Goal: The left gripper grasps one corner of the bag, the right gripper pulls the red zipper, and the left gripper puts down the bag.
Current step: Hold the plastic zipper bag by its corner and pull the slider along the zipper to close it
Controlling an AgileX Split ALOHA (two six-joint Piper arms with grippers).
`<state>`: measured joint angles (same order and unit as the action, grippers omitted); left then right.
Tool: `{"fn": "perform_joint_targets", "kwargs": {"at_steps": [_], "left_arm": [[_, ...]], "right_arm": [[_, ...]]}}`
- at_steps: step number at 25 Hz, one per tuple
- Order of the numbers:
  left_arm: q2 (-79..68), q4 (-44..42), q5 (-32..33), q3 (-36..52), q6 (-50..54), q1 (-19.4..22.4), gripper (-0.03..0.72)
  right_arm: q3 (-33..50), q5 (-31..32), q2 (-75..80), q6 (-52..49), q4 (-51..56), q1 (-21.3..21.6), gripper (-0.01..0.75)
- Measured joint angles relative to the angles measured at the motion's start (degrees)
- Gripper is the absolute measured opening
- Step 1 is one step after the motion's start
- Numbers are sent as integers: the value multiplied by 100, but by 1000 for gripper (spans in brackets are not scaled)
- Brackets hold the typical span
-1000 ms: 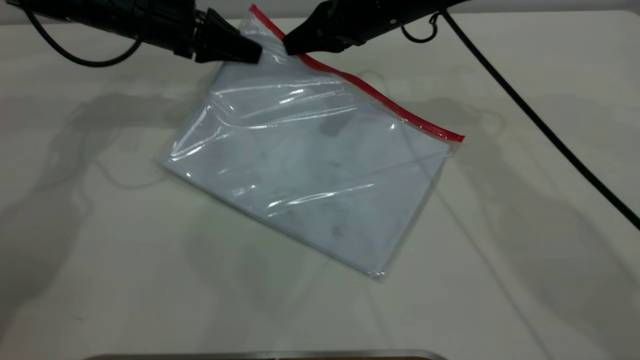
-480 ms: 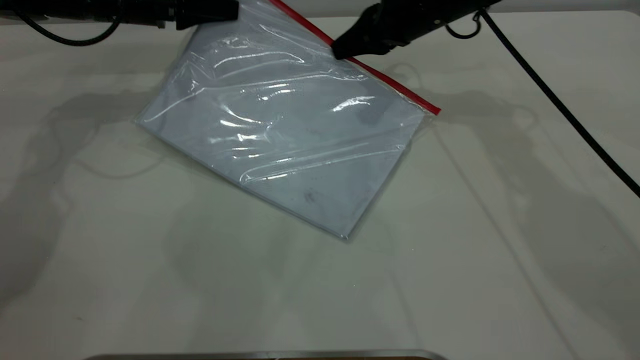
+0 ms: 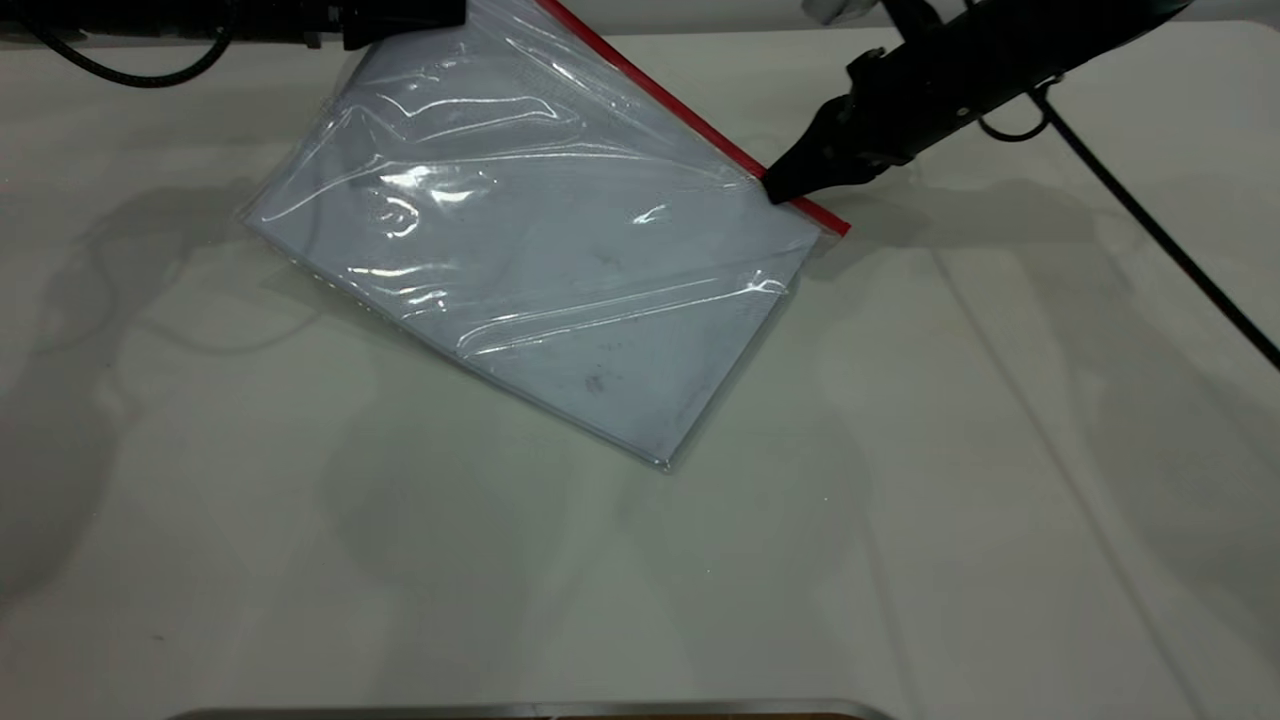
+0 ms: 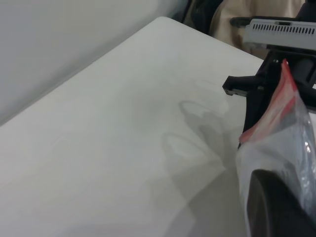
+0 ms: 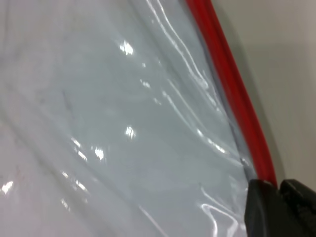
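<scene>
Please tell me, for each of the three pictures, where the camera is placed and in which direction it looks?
Exterior view: above the table, facing both arms; shows the bag, left gripper, right gripper.
Left wrist view: on the left arm, looking along the tabletop past the corner of the bag; its own jaws show.
Right wrist view: on the right arm, close over the red zipper; its jaws show.
Shared: all show the red zipper.

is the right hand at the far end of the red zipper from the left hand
Yes, the right hand sits near the red zipper's lower end, opposite the left hand.
</scene>
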<state>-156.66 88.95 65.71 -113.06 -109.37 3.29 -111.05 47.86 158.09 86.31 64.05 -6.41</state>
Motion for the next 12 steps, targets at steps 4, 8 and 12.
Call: {"fn": "perform_joint_targets", "kwargs": {"at_steps": [4, 8, 12], "left_arm": [[0, 32, 0, 0, -7, 0, 51], [0, 38, 0, 0, -25, 0, 51], [0, 32, 0, 0, -37, 0, 51]], "right_arm": [[0, 219, 0, -218, -299, 138, 33], [0, 394, 0, -474, -633, 193, 33], [0, 595, 0, -610, -833, 198, 33]]}}
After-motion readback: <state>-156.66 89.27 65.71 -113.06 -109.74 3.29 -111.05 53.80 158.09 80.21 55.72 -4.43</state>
